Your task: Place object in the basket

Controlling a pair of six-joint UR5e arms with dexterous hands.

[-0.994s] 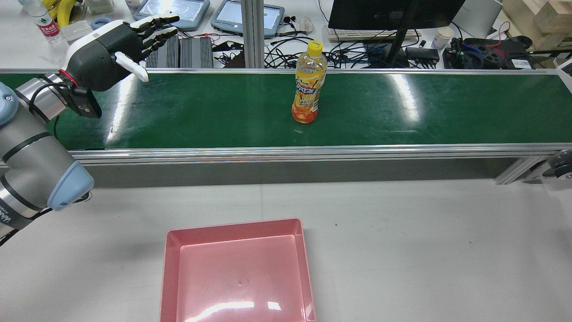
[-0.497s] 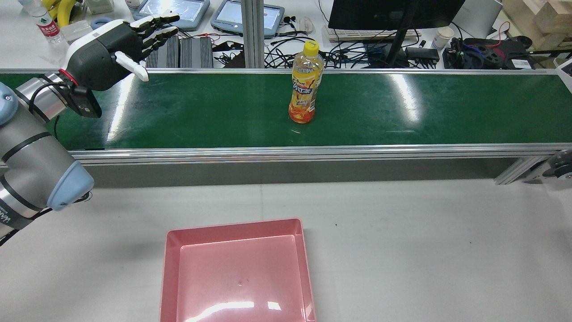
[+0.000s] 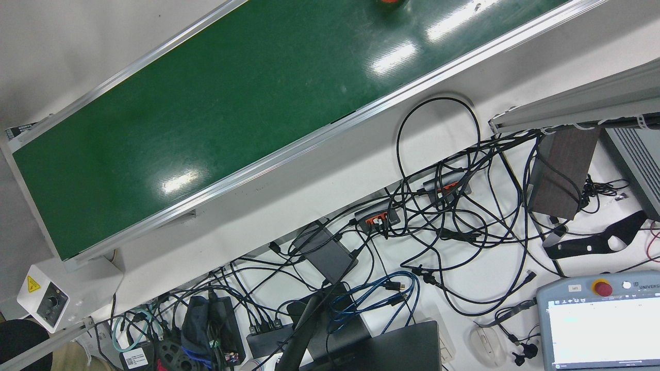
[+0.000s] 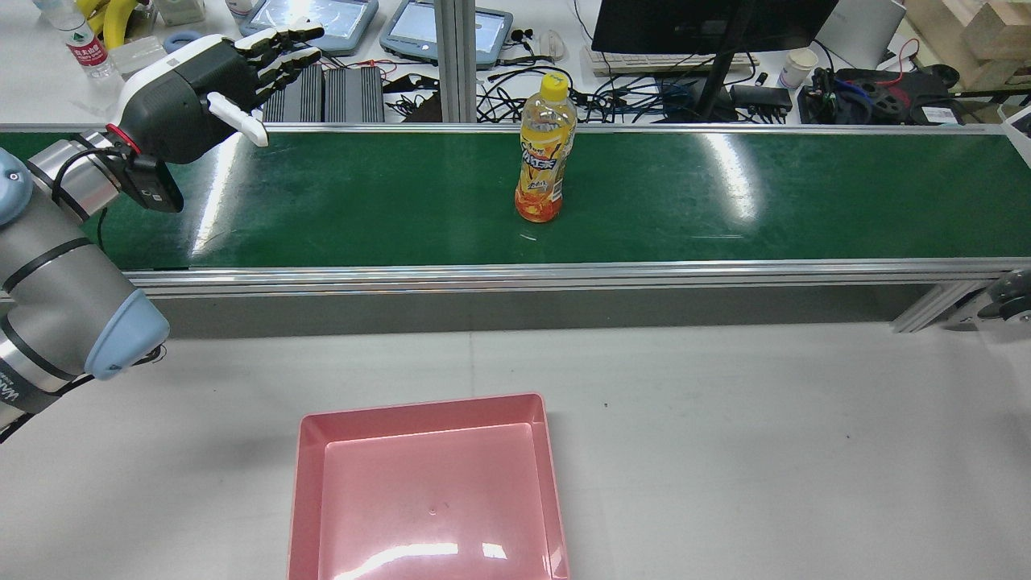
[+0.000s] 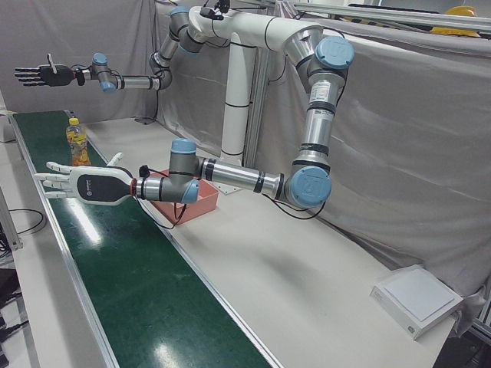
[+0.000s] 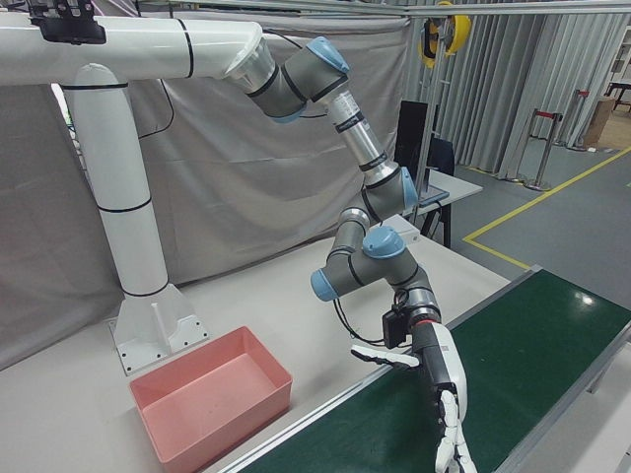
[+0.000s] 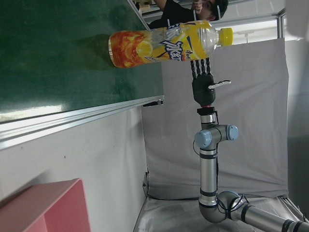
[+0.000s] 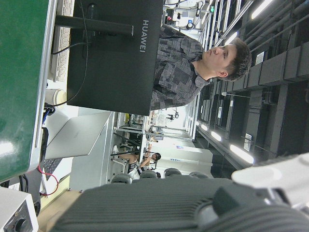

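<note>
The left hand (image 4: 193, 93), fingers spread and empty over the green belt's (image 4: 362, 201) left end, should wrap around the middle of the upright yellow plastic juice bottle (image 4: 542, 153) without tipping it.

On the green belt (image 4: 338, 201) only the upright bottle (image 4: 543, 153) stands, well apart from the left hand (image 4: 205, 84); bare belt lies between them. The near bench (image 4: 765, 451) carries the pink basket (image 4: 427, 491) and a white box.

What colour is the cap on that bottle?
Yellow. The bottle cap shows best in the left hand view.
</note>
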